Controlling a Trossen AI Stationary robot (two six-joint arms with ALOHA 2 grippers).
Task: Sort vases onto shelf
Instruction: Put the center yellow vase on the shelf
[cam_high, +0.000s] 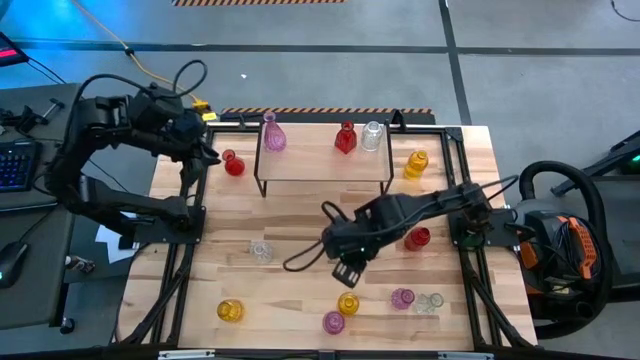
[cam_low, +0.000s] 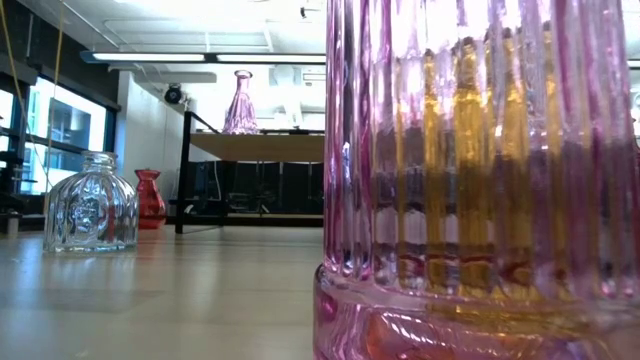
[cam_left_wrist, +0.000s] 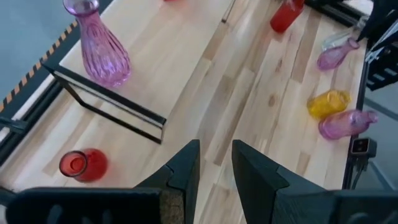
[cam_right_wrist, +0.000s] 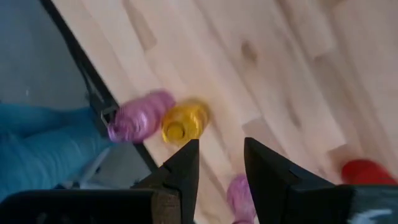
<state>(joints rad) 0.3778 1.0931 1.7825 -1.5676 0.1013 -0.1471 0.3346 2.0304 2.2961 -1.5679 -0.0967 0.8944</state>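
Shelf (cam_high: 325, 165) at table (cam_high: 300, 215) rear centre; three vases on top: one (cam_high: 272, 135) at left end, two (cam_high: 346, 138) (cam_high: 372, 135) side by side toward right. One vase (cam_high: 234, 163) on tabletop left of shelf, another (cam_high: 416, 164) right of it. Further vases scattered along front edge.

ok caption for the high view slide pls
Three vases stand on the shelf; the right claw hangs empty and open well above and a little behind a yellow vase, the left claw open near a red one.

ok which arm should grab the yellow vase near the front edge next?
Right. The right gripper hangs open and empty well above and a little behind the yellow vase. The left gripper, also open, sits at the far-left corner by a red vase, much farther off.
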